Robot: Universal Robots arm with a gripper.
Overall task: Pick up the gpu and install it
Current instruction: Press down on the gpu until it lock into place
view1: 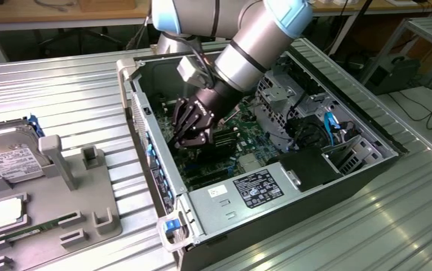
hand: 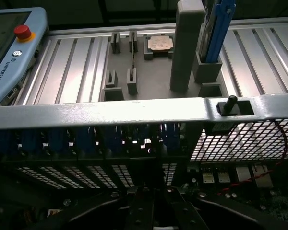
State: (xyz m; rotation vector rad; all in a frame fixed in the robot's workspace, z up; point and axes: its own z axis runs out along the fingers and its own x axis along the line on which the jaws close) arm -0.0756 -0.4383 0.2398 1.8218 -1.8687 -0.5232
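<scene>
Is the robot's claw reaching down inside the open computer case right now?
Yes, in the exterior view the gripper is lowered inside the open computer case, just above the motherboard.

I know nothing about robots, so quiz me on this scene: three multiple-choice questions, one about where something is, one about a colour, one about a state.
1. Where are the arm's jaws?
A. On the grey tray
B. Down inside the computer case
C. High above the table

2. What colour is the round button on the handheld controller?
A. Red
B. Green
C. White

3. How does the computer case stand?
A. Sealed shut
B. Side open, insides exposed
C. Wrapped in plastic

Answers:
1 B: the arm reaches down into the computer case, so its end sits just over the circuit board.
2 A: the button on the handheld controller is plainly red.
3 B: the circuit board and cables show through the open side.
</scene>
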